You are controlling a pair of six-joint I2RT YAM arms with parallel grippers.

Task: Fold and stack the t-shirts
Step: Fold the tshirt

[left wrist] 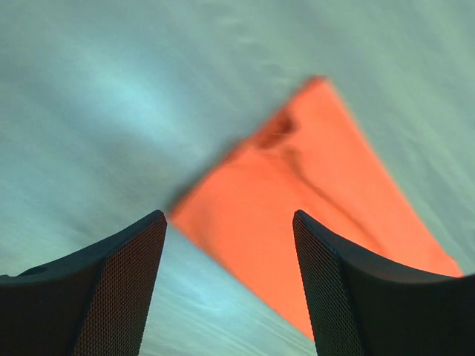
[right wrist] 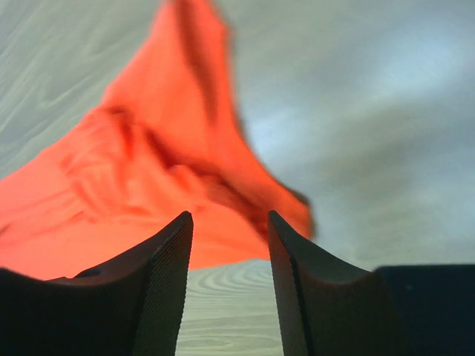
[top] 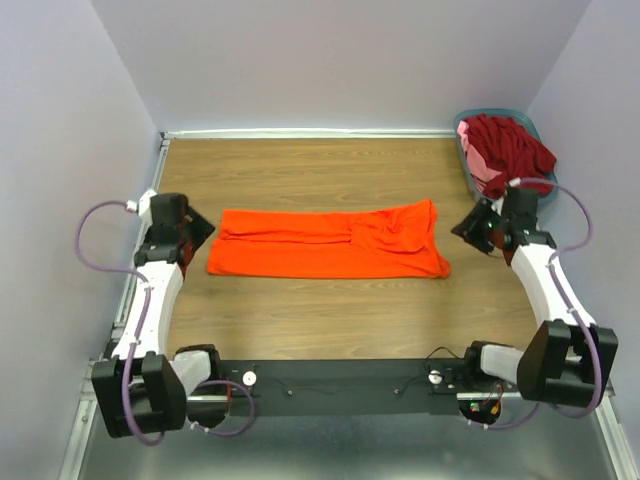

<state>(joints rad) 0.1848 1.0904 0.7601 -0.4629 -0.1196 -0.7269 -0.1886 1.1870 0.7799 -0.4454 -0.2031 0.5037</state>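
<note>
A bright orange t-shirt (top: pixel 330 243) lies folded into a long band across the middle of the wooden table (top: pixel 320 310). My left gripper (top: pixel 200 235) hovers just off its left end, open and empty; in the left wrist view the orange t-shirt (left wrist: pixel 312 193) lies beyond the gripper (left wrist: pixel 230 222). My right gripper (top: pixel 468 228) stands just off the shirt's right end, also open with nothing in it; the right wrist view shows the rumpled orange t-shirt (right wrist: pixel 141 178) ahead of the gripper (right wrist: pixel 230 219). Dark red t-shirts (top: pixel 510 148) and a pink one (top: pixel 468 140) sit piled at the back right.
A grey-blue basket (top: pixel 468 170) holds the dark red and pink pile in the back right corner. Purple walls close in the table on three sides. A black rail (top: pixel 340 380) with the arm bases runs along the near edge.
</note>
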